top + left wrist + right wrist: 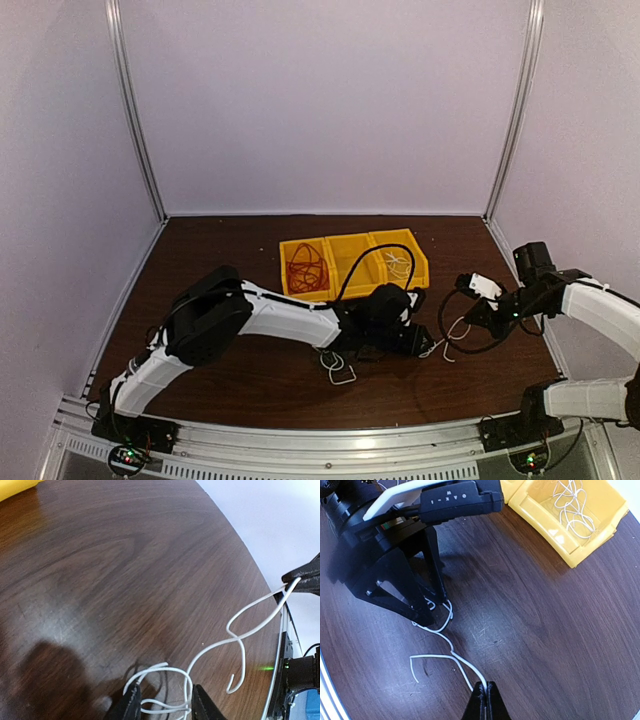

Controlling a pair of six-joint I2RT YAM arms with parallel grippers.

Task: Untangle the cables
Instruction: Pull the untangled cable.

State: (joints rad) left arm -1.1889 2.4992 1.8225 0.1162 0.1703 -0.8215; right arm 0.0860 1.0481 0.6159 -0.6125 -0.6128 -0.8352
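White cable (451, 652) stretched above dark wood bench (125, 570) between both sets of fingers. Left fingers (165, 704) part open, looped end lying between them; right fingers (485, 700) fully closed on opposite end. Strand held apart, judged to draw loops open. Red cable (305, 266) and further white cable (572, 505) seen in yellow bin (415, 270), beyond left fingers.

Dark brown wood-grain table (230, 250), fine scratches and a pale glare patch in the left wrist view. Yellow bin (352, 263) at centre-rear of the table, three compartments side by side; a divider wall shows plainly in the right wrist view. Pale lilac enclosure walls (320, 100) on three sides, with silver metal posts (135, 110) at the back corners.
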